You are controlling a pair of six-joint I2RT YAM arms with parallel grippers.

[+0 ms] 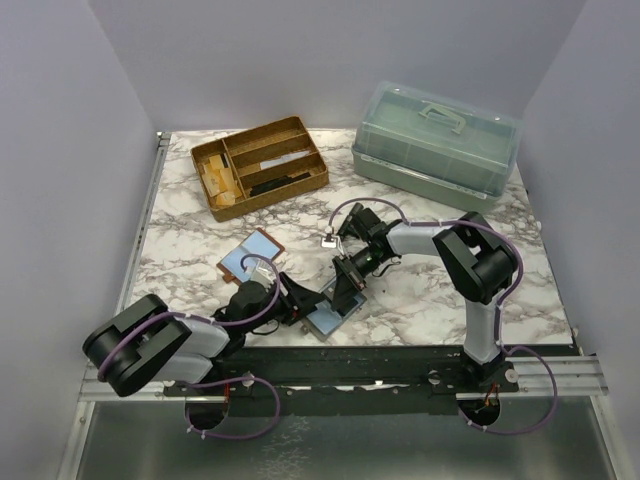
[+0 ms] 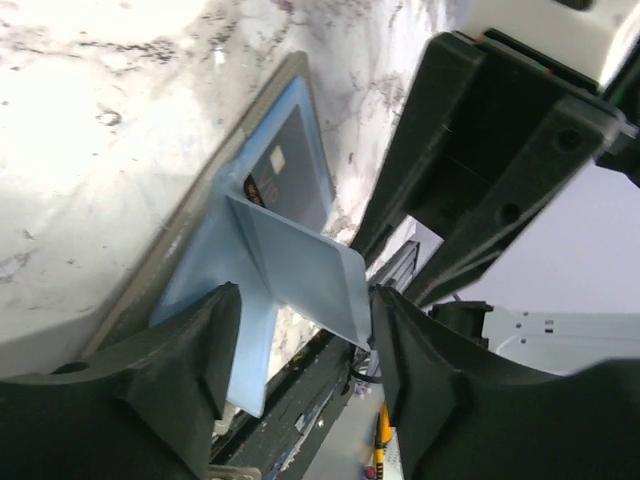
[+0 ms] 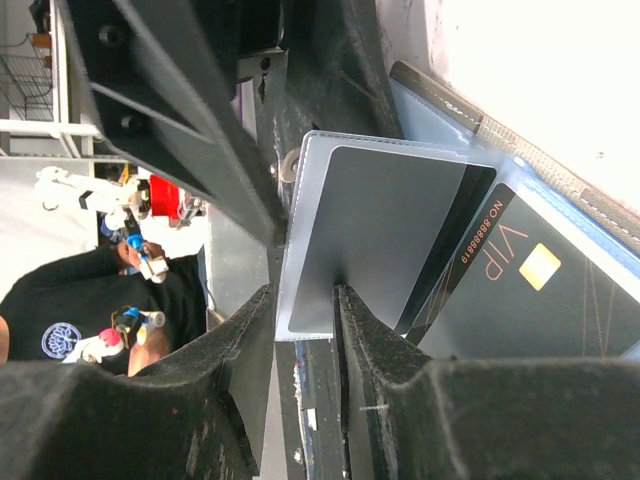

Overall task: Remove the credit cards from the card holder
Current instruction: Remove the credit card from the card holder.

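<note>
The holder's own plastic leaf, light-blue and thin, stands on edge out of the open card holder [image 3: 440,95]. Room around it is tight. Black parts of the other arm crowd one face of the leaf, and the holder lies right at the near edge of the marble surface [image 1: 420,290], just beside the metal rail [image 1: 350,365].

The right fingers [image 3: 250,340] are part open at the leaf's free edge, with a gap showing between them. The left fingers [image 2: 215,340] are spread wide, one on each side of the raised leaf; I cannot tell whether either touches it.

The leaf's lower edge meets the holder's blue lining and its free edge points toward the near rail. I cannot tell which way its long axis runs. A dark VIP card [image 3: 540,290] with a gold chip lies flat in the holder beneath it.

Farther out on the surface, a light-blue panel with a brown rim [image 1: 250,255] lies near the left arm. A wooden tray [image 1: 260,165] and a lidded green box [image 1: 435,140] sit well apart at the far side.
</note>
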